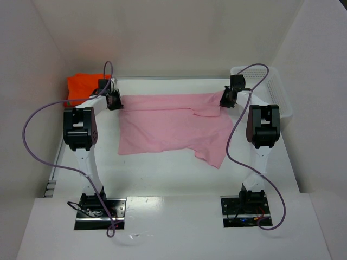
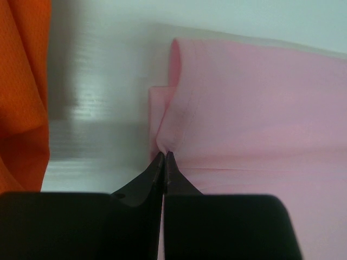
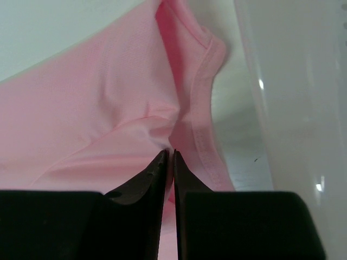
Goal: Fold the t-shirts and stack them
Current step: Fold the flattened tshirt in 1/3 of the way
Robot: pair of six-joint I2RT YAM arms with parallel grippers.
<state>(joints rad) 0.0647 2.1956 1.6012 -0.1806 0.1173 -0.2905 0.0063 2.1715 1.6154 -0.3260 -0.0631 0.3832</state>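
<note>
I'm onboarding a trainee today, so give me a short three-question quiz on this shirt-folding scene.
1. True or false: the left tool and right tool are both shut on the pale pink cloth t-shirt.
2. The crumpled cloth t-shirt at the far left is: A bright orange, B green, C white?
3. What does the pink t-shirt lie spread on?
Key: 1 true; 2 A; 3 the white table.

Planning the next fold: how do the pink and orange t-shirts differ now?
The pink t-shirt is spread across the table's middle; the orange t-shirt is bunched at the far-left corner. The left gripper and right gripper pinch the pink one; nothing holds the orange. Both are plain cloth.
</note>
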